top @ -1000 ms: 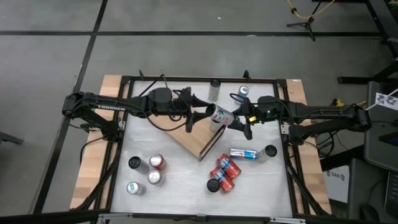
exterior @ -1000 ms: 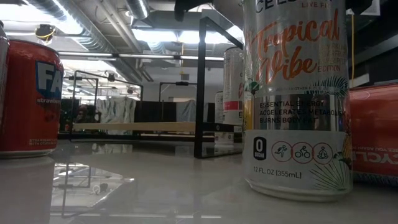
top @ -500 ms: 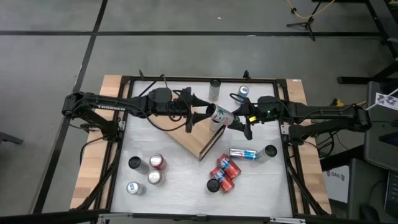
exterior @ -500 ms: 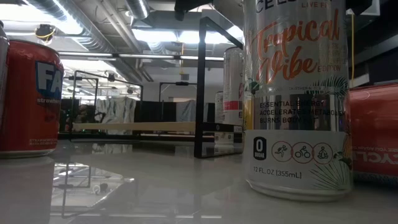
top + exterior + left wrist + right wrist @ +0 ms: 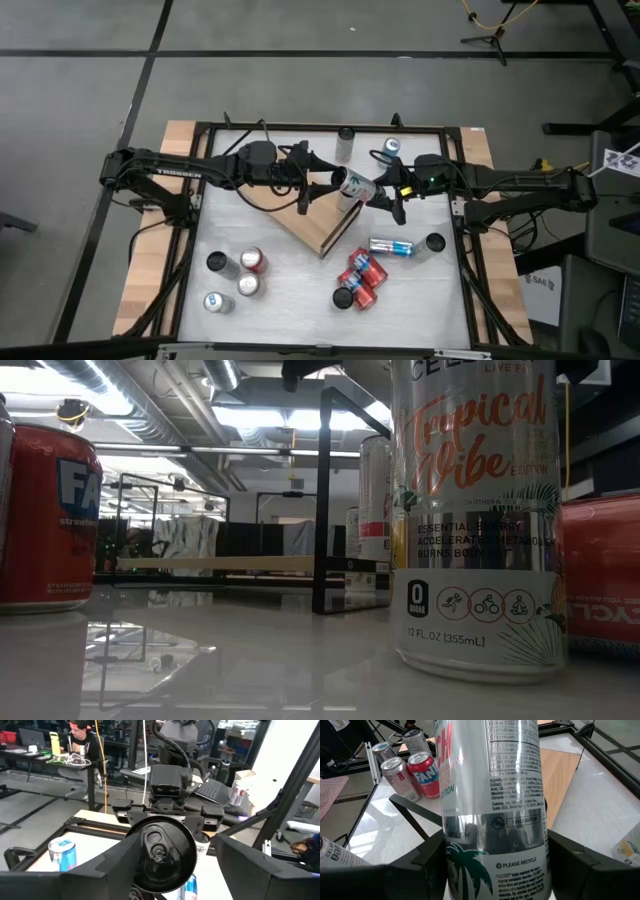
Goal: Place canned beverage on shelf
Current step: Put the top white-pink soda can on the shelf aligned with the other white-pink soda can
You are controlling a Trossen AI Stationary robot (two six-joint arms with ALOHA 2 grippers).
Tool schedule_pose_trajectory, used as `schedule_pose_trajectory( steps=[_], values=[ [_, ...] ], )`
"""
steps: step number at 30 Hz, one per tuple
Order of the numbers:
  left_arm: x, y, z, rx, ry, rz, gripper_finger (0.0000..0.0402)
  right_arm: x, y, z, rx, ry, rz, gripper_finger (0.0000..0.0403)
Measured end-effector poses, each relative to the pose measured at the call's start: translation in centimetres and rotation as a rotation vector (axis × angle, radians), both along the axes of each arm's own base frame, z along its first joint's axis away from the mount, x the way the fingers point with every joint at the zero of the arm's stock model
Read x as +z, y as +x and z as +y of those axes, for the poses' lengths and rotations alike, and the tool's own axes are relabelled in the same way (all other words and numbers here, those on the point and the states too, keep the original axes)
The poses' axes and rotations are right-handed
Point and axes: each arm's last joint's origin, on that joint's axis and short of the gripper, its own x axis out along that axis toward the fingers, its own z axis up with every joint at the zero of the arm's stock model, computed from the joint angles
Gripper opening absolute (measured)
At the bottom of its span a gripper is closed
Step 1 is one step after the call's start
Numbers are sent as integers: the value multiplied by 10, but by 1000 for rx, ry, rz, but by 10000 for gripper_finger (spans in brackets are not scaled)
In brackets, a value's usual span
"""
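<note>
The can point(image 5: 492, 815) is shiny silver metal with a smooth printed skin; its dark top point(image 5: 160, 851) gleams. The shelf point(image 5: 325, 222) is pale matt wood on thin black wire. The bench point(image 5: 250, 660) is white and glossy, mirroring the room, with bare wood edges point(image 5: 150, 270). Red cans point(image 5: 358, 275) look glossy.

Two dark, slim, jointed metal arms are showing white lettering along the left arm point(image 5: 170, 172); thin black cables are looping beside its wrist, and a tiny green light is glowing on the right arm point(image 5: 500, 185).
</note>
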Motion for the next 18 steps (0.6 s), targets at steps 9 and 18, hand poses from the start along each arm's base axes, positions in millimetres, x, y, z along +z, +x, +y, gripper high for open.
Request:
schedule_pose_trajectory(
  steps=[9,18],
  values=[
    [0,0,1,26,2,0,342,0,0,0,0,0,0,253],
    [0,0,1,52,3,1,363,2,1,0,0,-2,-21,253]
  ],
)
